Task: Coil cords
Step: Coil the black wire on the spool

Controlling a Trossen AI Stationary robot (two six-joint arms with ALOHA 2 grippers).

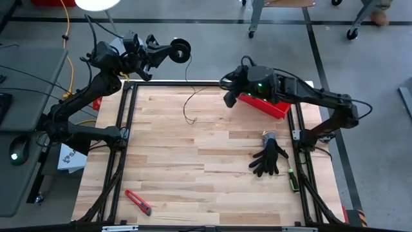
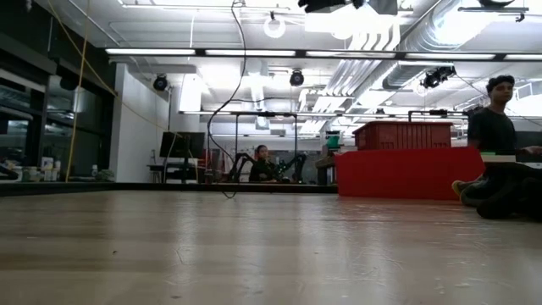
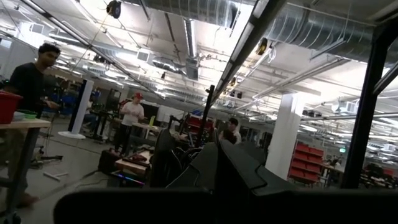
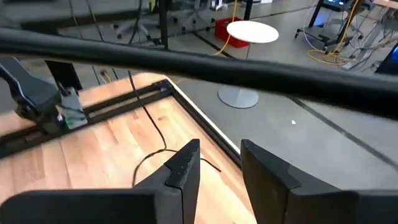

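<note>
I am seeing my dark cord [image 1: 191, 102] lying on the pale striped wood table [image 1: 206, 167], a black spool [image 1: 181, 50], a red bin [image 1: 265, 106], a black glove [image 1: 269, 159].

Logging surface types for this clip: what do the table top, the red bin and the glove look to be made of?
Table top: wood, pale glued strips with visible grain, matte. Red bin: likely moulded plastic, uniform red with an even sheen. Glove: dark, limp, probably knit fabric or rubber-coated; the high view cannot settle which.
</note>
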